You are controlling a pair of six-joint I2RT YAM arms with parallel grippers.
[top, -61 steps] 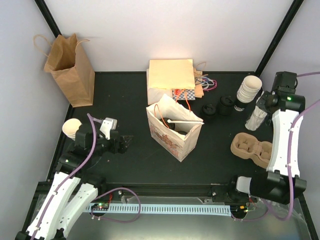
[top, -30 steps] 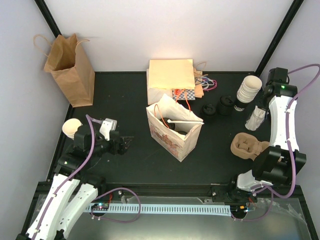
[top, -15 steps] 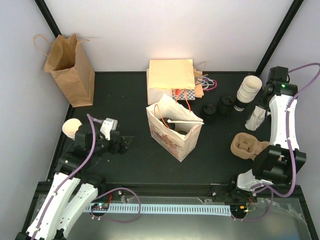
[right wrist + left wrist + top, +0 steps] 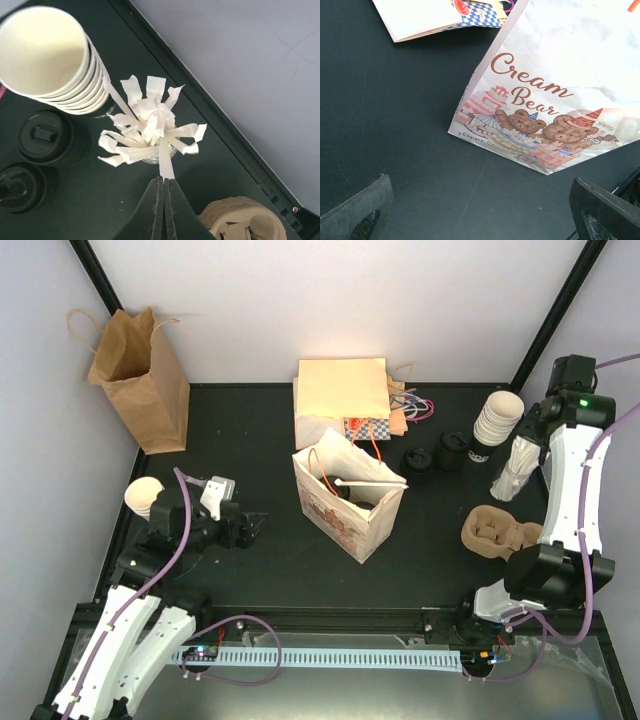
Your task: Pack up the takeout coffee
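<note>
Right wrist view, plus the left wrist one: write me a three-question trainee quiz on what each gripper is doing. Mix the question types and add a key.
1. True or false: the right gripper stands wide open over the stack of cream paper cups.
2. What do the right gripper's fingertips pinch?
A. a round black plastic lid
B. a white paper-wrapped straw
C. the brown moulded pulp cup carrier
3. Fill the gap: the left gripper faces the white paper bag printed with bears, and its jaws are ____.

Key
1. False: it is shut, next to the cups and not over them.
2. B
3. open
</note>
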